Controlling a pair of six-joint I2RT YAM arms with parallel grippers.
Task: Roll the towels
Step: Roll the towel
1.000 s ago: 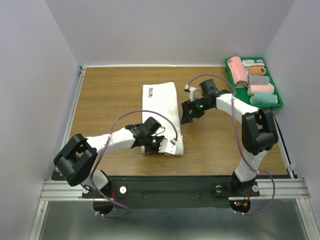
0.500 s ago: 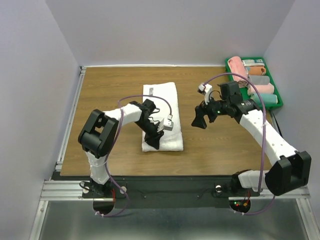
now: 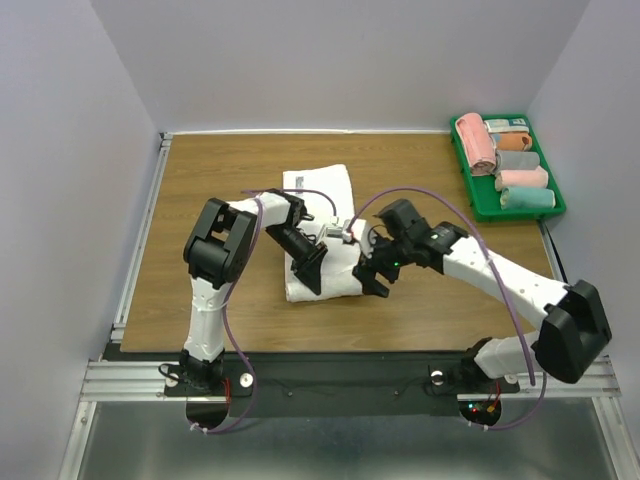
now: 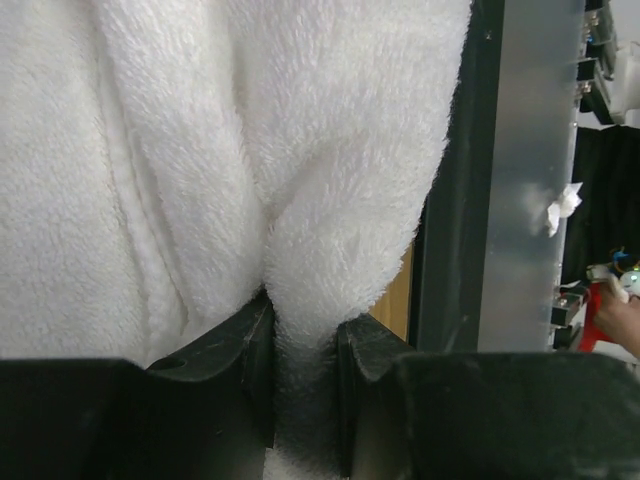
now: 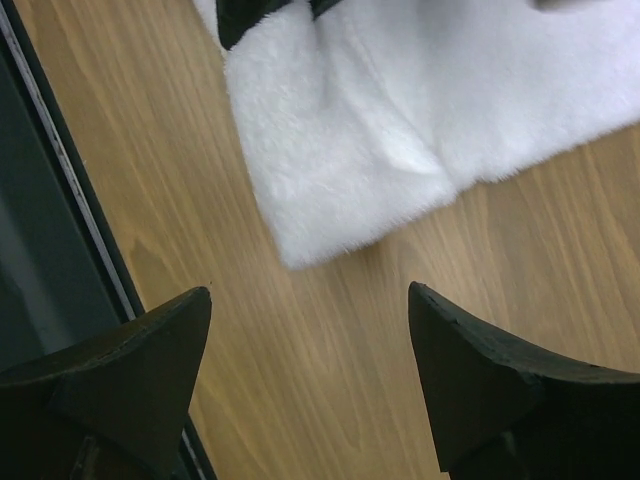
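Note:
A folded white towel (image 3: 325, 215) lies lengthwise on the wooden table (image 3: 210, 200), a small grey label near its far end. My left gripper (image 3: 308, 272) sits at the towel's near left edge, shut on a pinched fold of the white terry (image 4: 330, 280). My right gripper (image 3: 377, 280) hovers by the towel's near right corner (image 5: 330, 215), open, with only bare wood between its fingers (image 5: 150, 360). Rolled towels, pink, orange and pale green, lie in the green tray (image 3: 553, 203).
The green tray stands at the table's far right corner against the wall. A metal rail (image 3: 350, 375) runs along the near edge below both arm bases. Grey walls close in the left, back and right sides.
The right gripper has swung from right of the towel's middle down to its near right corner. The left arm has drawn in and its gripper stays at the towel's near left edge.

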